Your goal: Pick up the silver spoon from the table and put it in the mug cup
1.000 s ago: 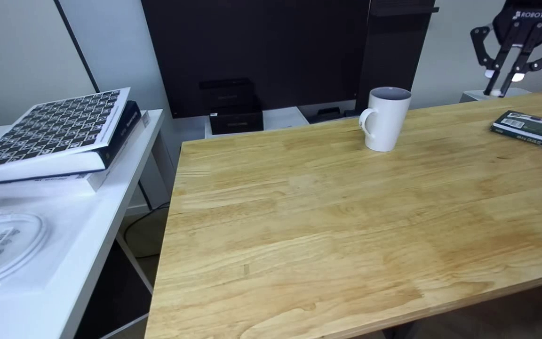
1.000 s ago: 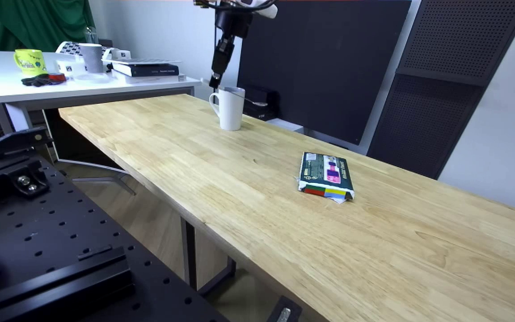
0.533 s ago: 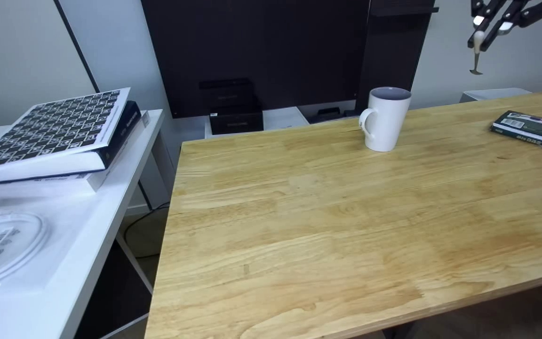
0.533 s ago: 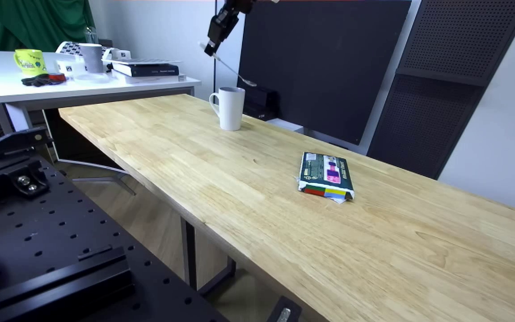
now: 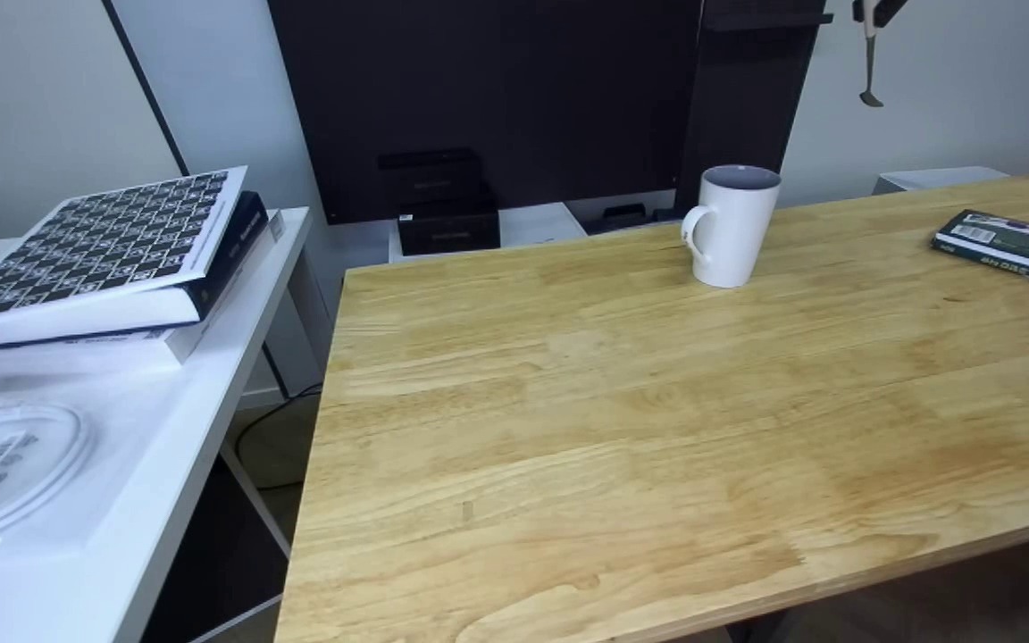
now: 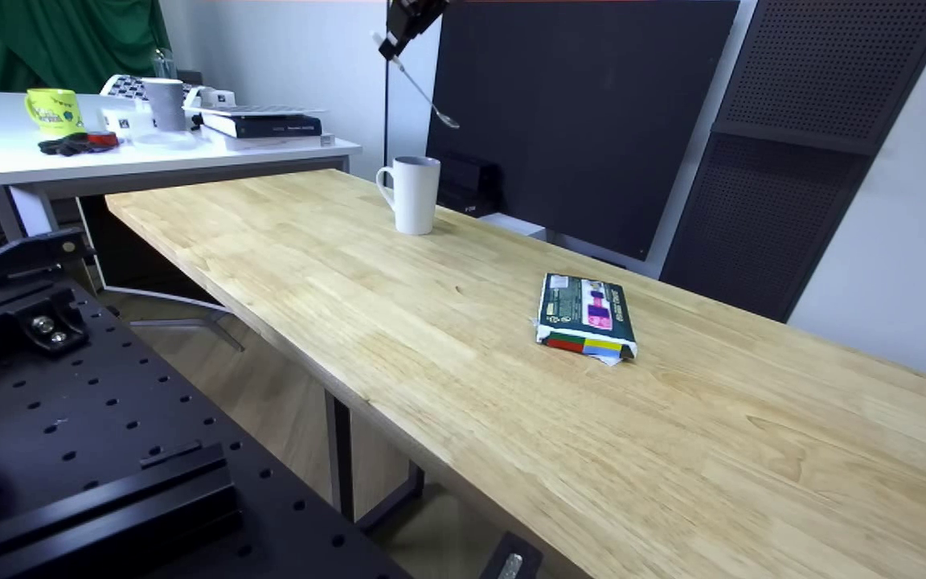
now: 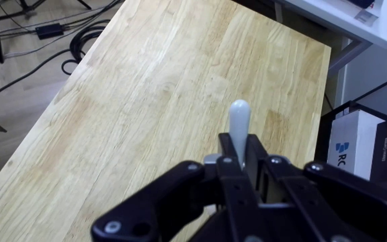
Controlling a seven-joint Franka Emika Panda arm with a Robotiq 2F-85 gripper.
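Above rim level of the mug cup (image 5: pixel 733 237), the silver spoon (image 5: pixel 870 62) hangs pinched in the gripper (image 7: pixel 240 140)
Its fingers (image 7: pixel 225 145) press on the pale handle (image 7: pixel 239 121), bowl end lowest; one long edge of the table (image 5: pixel 613 402) runs near the mug cup's base, a broad run of planks stretches to the opposite edge, and a dark packet (image 6: pixel 587 314) lies flat farther along. Past a short edge stands a white table (image 6: pixel 5 137). Standing upright, the mug cup has its loop toward that edge and shows a grey inner wall in an exterior view, though its floor is too deep to make out
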